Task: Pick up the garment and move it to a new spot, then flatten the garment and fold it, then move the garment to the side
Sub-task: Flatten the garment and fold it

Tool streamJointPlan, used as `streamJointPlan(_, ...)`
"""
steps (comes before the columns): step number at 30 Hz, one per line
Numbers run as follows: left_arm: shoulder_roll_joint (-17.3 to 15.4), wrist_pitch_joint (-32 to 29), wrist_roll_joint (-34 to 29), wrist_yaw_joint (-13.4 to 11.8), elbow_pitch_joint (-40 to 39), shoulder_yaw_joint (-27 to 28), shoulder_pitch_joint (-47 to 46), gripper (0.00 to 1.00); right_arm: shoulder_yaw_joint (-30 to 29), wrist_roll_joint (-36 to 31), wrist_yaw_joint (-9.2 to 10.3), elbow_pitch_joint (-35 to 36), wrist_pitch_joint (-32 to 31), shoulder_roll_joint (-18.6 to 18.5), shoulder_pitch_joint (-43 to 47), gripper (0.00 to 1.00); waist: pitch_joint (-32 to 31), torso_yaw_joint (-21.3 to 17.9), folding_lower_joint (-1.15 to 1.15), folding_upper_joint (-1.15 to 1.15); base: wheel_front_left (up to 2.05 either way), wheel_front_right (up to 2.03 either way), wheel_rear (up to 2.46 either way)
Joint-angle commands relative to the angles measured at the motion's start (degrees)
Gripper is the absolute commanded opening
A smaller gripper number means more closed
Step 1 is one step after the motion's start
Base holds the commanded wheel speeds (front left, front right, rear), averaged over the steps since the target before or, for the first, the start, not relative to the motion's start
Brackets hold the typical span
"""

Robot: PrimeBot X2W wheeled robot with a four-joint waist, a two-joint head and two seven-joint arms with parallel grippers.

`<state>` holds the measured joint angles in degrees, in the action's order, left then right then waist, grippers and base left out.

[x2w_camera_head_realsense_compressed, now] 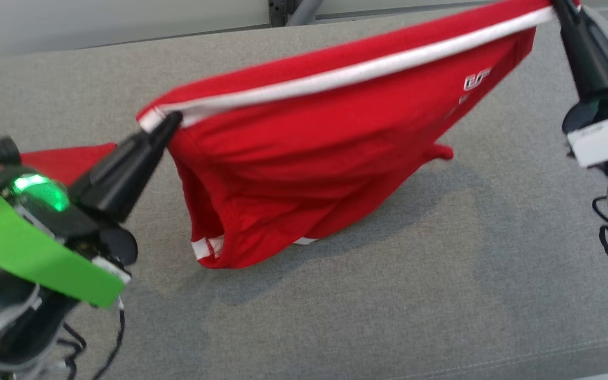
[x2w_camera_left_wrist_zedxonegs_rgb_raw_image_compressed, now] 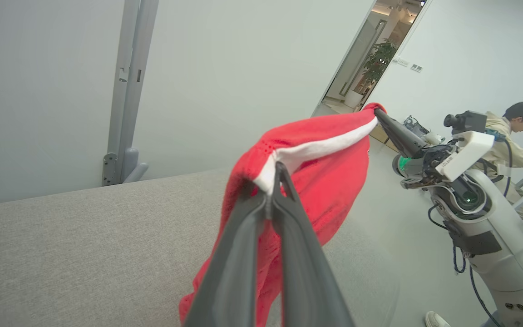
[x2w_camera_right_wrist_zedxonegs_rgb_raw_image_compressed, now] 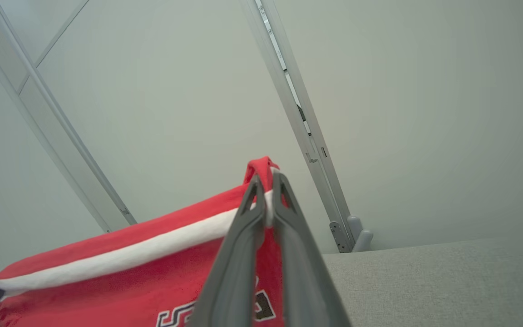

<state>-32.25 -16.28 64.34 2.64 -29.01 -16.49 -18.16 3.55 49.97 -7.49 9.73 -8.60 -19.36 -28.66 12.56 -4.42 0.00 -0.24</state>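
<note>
Both clenched on the garment [x2w_camera_head_realsense_compressed: 309, 158]: left pincer [x2w_camera_head_realsense_compressed: 173, 121], right pincer [x2w_camera_head_realsense_compressed: 560, 6], tip cropped in head view

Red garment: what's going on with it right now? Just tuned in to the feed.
The robot has the red garment lifted and stretched between both grippers. The left gripper is shut on one end of its white-trimmed edge, and the right gripper is shut on the other end. The cloth hangs over the grey padded surface, and its lowest corner seems to touch it. It is not yet laid flat or folded.
</note>
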Motion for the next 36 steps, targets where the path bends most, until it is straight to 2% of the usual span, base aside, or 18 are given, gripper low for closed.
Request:
streamJointPlan(1,-0.9,-1.9,0.3,-1.0,1.7,0.7,-5.3,0.0,-1.1,-1.5,0.0,-0.4,-1.0,1.0,-3.9,0.0,6.7,-1.6,0.0,0.24,0.0,0.0,0.0)
streamJointPlan(2,-0.9,-1.9,0.3,-1.0,1.7,0.7,-5.3,0.0,-1.1,-1.5,0.0,-0.4,-1.0,1.0,-3.9,0.0,6.7,-1.6,0.0,0.24,0.0,0.0,0.0)
streamJointPlan(5,-1.0,-5.9,-1.3,-1.8,7.5,0.1,-16.2,0.0,-3.0,-4.5,0.01,-4.2,-3.1,3.4,-12.3,0.0,11.4,-1.8,0.0,0.24,0.0,0.0,0.0)
streamJointPlan(8,0.8,-7.6,-3.5,-2.3,16.2,-0.6,-28.4,0.0,-4.9,-9.3,0.05,-10.9,-2.9,5.8,-22.0,0.0,15.5,-1.8,0.0,0.24,0.0,0.0,0.0)
streamJointPlan(11,3.8,-6.1,-6.8,-2.2,26.6,-1.4,-39.4,0.0,-7.8,-14.3,0.06,-18.3,0.4,9.4,-31.9,0.0,18.5,-1.7,0.0,0.24,0.0,0.0,0.0)
streamJointPlan(13,5.6,-3.4,-9.5,-1.8,33.2,-1.6,-46.6,0.0,-9.5,-17.1,0.09,-23.3,3.5,11.9,-38.4,0.0,20.0,-1.7,0.0,0.24,0.0,0.0,0.0)
streamJointPlan(14,7.6,1.1,-12.5,-2.0,38.9,-1.1,-53.4,0.0,-11.5,-19.7,0.11,-27.6,7.6,13.3,-44.9,0.0,21.7,-1.9,0.0,0.24,0.0,0.0,0.0)
streamJointPlan(15,8.2,4.1,-15.2,-1.5,41.8,-1.3,-56.5,0.0,-12.1,-20.7,0.11,-29.7,9.8,14.0,-47.8,0.0,22.5,-2.0,0.0,0.24,0.0,0.0,0.0)
streamJointPlan(18,8.6,13.5,-22.9,-0.1,49.4,-3.4,-62.7,0.0,-12.6,-21.6,0.14,-35.7,16.5,15.5,-53.9,0.0,24.3,-2.9,0.0,0.24,0.0,0.0,0.0)
streamJointPlan(20,9.8,19.2,-25.0,1.4,53.5,-4.5,-64.9,0.0,-11.4,-20.7,0.14,-38.8,19.2,15.8,-55.6,0.0,25.2,-3.2,0.0,0.24,0.0,0.0,0.0)
streamJointPlan(24,11.3,26.7,-27.1,3.8,61.2,-8.2,-62.0,0.0,-4.9,-20.6,0.07,-41.4,22.2,16.2,-50.4,0.0,25.5,-3.4,0.0,0.24,0.0,0.0,0.0)
streamJointPlan(27,11.6,29.2,-27.1,4.6,63.9,-11.7,-57.0,0.0,-1.7,-18.4,0.04,-39.4,23.4,16.2,-42.5,0.0,25.3,-3.5,0.0,0.24,0.0,0.0,0.0)
streamJointPlan(31,11.2,30.8,-23.0,4.9,62.2,-15.3,-45.5,0.0,2.3,-15.8,0.04,-34.5,23.8,13.8,-27.1,0.0,23.7,-3.1,0.0,0.24,0.0,0.0,0.0)
streamJointPlan(36,8.2,31.3,-20.1,4.8,56.6,-19.7,-31.1,0.0,4.3,-12.5,0.04,-28.1,23.8,9.9,-8.6,0.0,19.7,-1.4,0.0,0.24,0.0,0.0,0.0)
